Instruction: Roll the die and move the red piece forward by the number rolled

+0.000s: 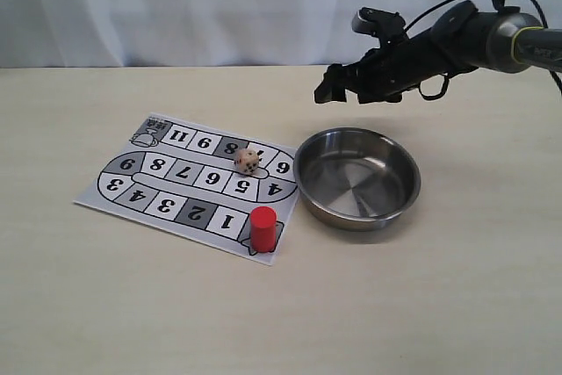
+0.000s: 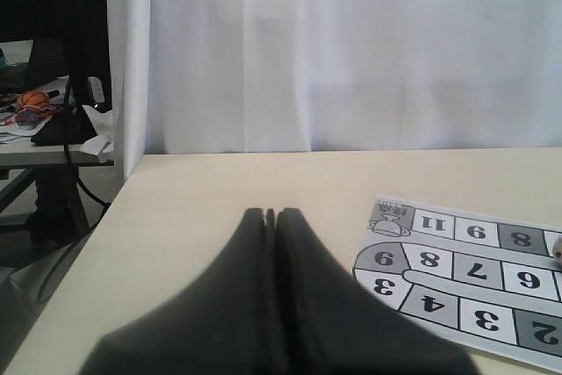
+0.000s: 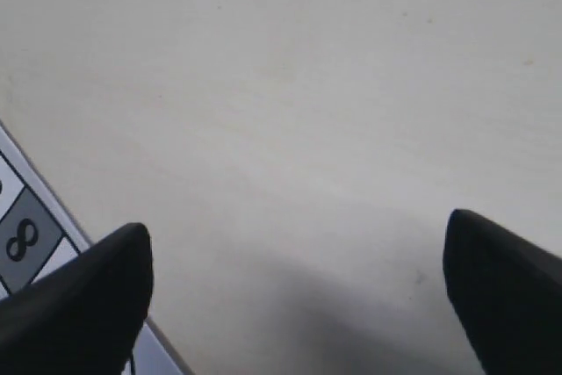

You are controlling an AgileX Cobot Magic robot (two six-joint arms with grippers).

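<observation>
The die (image 1: 247, 161), a pale cube with black dots, rests on the printed game board (image 1: 176, 183) near the squares marked 8 and 6. At the board's near corner, just past square 1, the red piece (image 1: 262, 228) stands upright. My right gripper (image 1: 328, 90) hangs open and empty in the air behind the bowl, well above the table; its wrist view shows the gripper (image 3: 294, 234) over bare tabletop, with a board corner (image 3: 22, 234) in view. My left gripper (image 2: 270, 212) is shut on nothing, high over the table beside the board (image 2: 474, 296). The exterior view does not show it.
An empty steel bowl (image 1: 360, 186) sits right of the board, almost touching its edge. A white curtain (image 1: 176, 6) backs the table. In the left wrist view the table's side edge (image 2: 114, 195) drops off toward a cluttered desk.
</observation>
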